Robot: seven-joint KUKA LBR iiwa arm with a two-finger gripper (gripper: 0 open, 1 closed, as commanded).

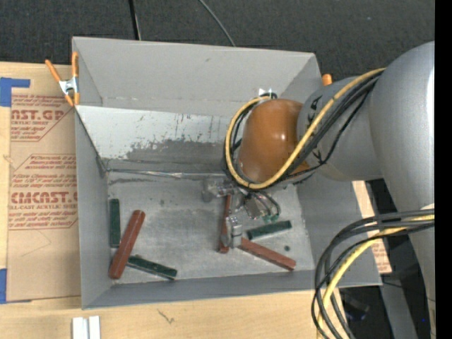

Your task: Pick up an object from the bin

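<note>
Though the gripper [236, 221] hangs over a brown stick [224, 243] — partly hidden — its grip is unreadable.

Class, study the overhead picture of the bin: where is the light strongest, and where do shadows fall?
Camera view: light is strongest on the bin's back wall; the orange cover shows a soft sheen; a faint shadow lies under the gripper, beside the green stick.

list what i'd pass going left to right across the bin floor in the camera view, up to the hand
dark green stick by the left wall → slanted red-brown stick → dark green stick near the front wall → hand
</note>
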